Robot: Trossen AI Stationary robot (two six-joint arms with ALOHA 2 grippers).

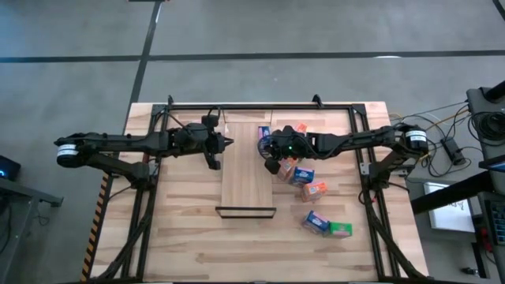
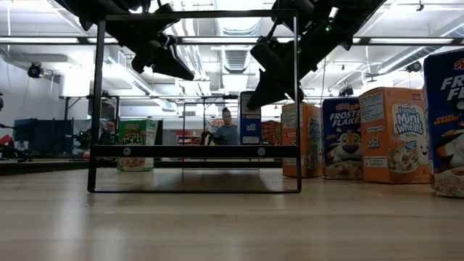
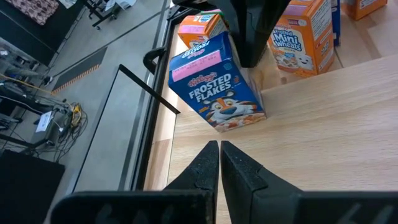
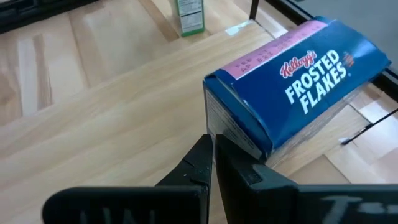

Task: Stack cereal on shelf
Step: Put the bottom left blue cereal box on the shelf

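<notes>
Right gripper (image 4: 211,163), fingers closed and empty, just before a blue cereal box (image 4: 292,87) partly cut off; left gripper (image 3: 219,167) closed, beside the shelf (image 1: 246,170) edge.

Planked wooden bench (image 1: 189,229) laid under a black metal frame (image 1: 260,105), grey concrete floor (image 1: 252,39) crossed by dark lines, tangled cables (image 1: 446,138) and equipment piled off one side, person (image 2: 228,127) seen far back in a room lit by ceiling strip lights (image 2: 239,40)
</notes>
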